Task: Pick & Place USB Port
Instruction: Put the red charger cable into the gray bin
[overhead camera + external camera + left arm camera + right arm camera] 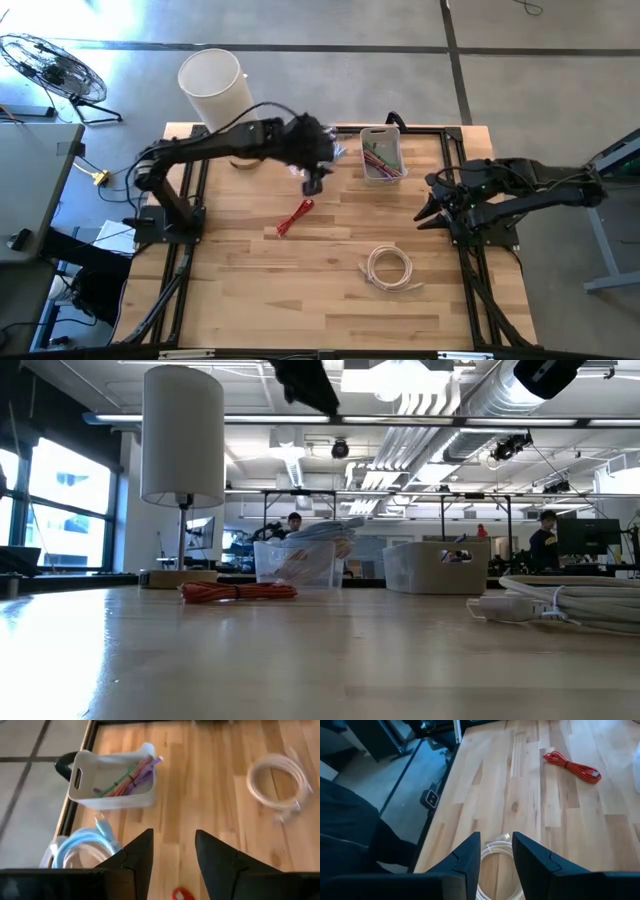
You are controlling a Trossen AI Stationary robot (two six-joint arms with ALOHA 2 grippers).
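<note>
A red coiled USB cable lies flat on the wooden table, also seen in the low view and the right wrist view. A white coiled cable lies nearer the table's near edge. My left gripper hovers open above the table, just beyond the red cable, its fingers holding nothing. My right gripper waits open at the table's right side, pointing toward the white cable.
A white bin with coloured cables stands at the far edge. Beside it a clear container holds a blue cable. A white lamp stands at the far left corner. Bare wood lies between the two cables.
</note>
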